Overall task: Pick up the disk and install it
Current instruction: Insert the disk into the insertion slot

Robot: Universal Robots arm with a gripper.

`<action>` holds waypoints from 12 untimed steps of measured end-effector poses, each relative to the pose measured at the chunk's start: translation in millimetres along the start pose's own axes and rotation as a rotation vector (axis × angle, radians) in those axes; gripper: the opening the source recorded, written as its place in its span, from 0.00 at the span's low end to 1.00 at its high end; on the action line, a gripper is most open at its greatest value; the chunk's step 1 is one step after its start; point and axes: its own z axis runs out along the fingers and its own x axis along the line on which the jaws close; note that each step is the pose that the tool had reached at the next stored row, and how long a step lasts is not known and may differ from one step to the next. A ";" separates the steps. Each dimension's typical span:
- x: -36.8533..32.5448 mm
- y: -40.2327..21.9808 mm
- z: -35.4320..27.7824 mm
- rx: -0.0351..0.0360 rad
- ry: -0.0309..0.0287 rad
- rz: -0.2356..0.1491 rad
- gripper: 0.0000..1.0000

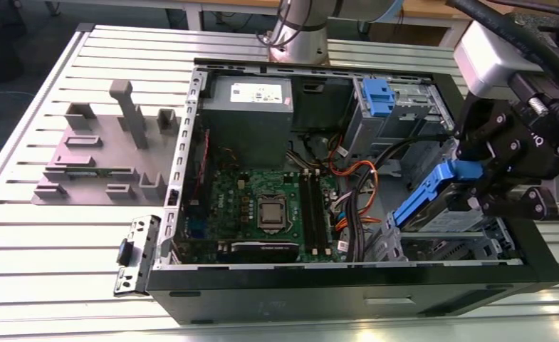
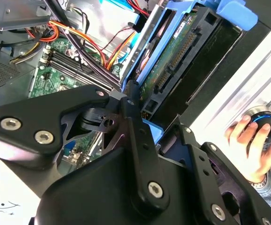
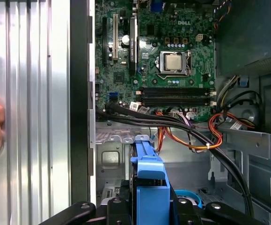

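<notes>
The gripper (image 1: 478,196) had its fingers clamped on the disk (image 1: 429,199), tilted above the drive cage (image 1: 469,242) in the open computer case (image 1: 355,278). Install step underway; seating it looked to need careful alignment.

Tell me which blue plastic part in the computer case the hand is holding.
The hand holds the blue bracket around the disk, tilted above the case's front corner. The other, a small blue latch, sits untouched on the grey cage beside the power supply.

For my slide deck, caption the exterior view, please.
Black end effector holding the blue-bracketed silver hard drive tilted above the open computer case.
</notes>
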 end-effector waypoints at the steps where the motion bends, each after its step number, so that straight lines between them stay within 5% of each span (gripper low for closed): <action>1: 0.0 0.0 0.3 0.0000 0.0000 0.000 0.36; 12: 0.3 -0.1 3.9 0.0000 0.0001 0.000 0.36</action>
